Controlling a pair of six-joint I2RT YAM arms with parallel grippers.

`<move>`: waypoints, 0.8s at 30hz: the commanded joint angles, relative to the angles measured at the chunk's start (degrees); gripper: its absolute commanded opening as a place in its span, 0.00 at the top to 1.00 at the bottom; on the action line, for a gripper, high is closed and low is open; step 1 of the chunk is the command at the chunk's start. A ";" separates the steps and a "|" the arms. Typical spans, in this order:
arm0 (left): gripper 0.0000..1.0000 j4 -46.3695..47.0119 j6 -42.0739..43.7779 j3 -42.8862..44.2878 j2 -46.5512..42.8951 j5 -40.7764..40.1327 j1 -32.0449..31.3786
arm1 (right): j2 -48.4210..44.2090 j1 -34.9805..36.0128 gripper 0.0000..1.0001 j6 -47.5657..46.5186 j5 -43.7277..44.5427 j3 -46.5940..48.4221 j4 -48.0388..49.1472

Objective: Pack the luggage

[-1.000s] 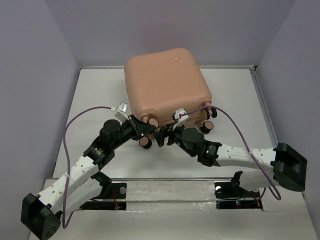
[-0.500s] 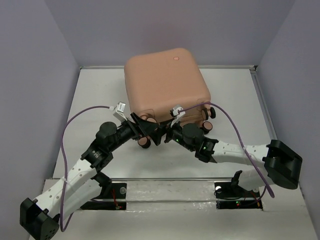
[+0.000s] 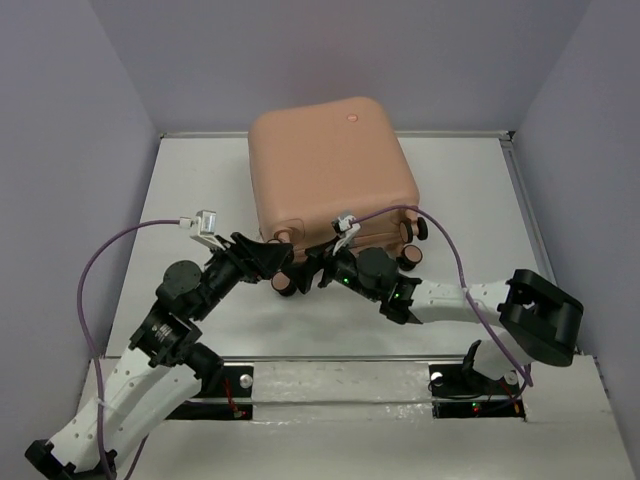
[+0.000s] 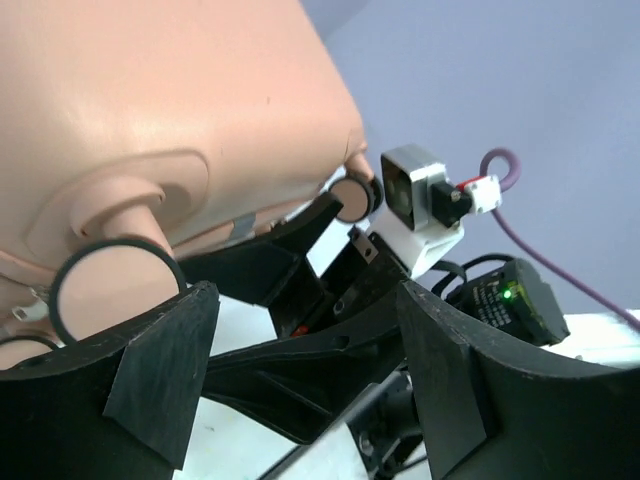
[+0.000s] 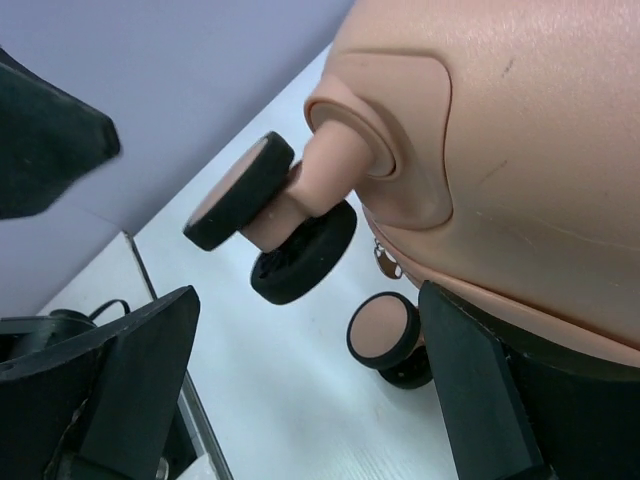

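The luggage (image 3: 330,165) is a closed peach-pink hard-shell case lying flat at the back middle of the table, its caster wheels (image 3: 290,283) facing the arms. My left gripper (image 3: 275,262) is open just left of the near-left wheels, with nothing between its fingers. In the left wrist view the luggage (image 4: 150,100) and one wheel (image 4: 110,285) sit above the left gripper (image 4: 310,370), and the other arm's black jaws show beyond. My right gripper (image 3: 318,268) is open under the case's near edge. The right wrist view shows the right gripper (image 5: 305,390) empty below a double wheel (image 5: 270,215) and the luggage (image 5: 520,130).
Purple walls close the table on three sides. Purple cables (image 3: 100,270) loop from both wrists. A second pair of wheels (image 3: 410,255) stands at the case's near-right corner. A metal rail (image 3: 340,380) runs along the near edge between the arm bases.
My left gripper has opened and its arm has drawn back to the left. The right arm has reached further left toward the wheels, jaws spread a little wider.
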 commanded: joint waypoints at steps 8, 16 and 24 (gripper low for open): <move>0.16 -11.32 8.34 8.64 -0.42 -14.35 -0.11 | 1.64 -0.20 0.01 2.80 1.78 4.92 3.18; 0.18 -13.00 6.68 3.99 -0.59 -15.41 -0.11 | 5.86 -0.20 0.01 5.52 5.20 11.95 -4.98; 0.26 -5.79 3.78 -1.02 0.37 -9.70 -0.11 | 6.48 -0.20 0.00 10.28 6.97 9.32 -3.32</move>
